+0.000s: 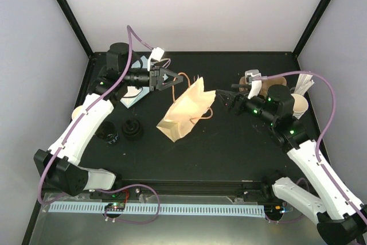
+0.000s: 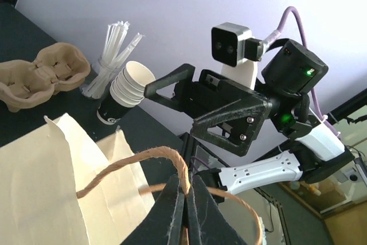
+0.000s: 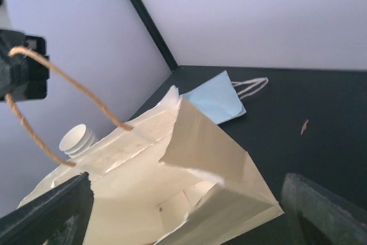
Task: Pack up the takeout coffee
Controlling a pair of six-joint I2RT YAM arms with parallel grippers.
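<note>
A small stack of nested pale cups or lids stands at the table's left edge, half hidden by my left arm; in the right wrist view its pale top [image 3: 77, 139] shows behind the bag. A cream paper bag [image 1: 186, 113] lies tilted mid-table, mouth toward the right. My left gripper [image 1: 170, 78] is shut on the bag's rope handle [image 2: 182, 171], holding it up. My right gripper [image 1: 227, 97] hangs open just right of the bag's mouth, its fingers [image 3: 54, 210] standing wide to either side of the opening [image 3: 172, 199]. Nothing is visible inside the bag.
A flat blue bag [image 1: 133, 94] lies under my left wrist. Two black lids [image 1: 131, 129] sit front left. At back right are a brown pulp carrier [image 2: 40, 78] and a nested cup stack with white sticks [image 1: 299, 102]. Walls close in on three sides.
</note>
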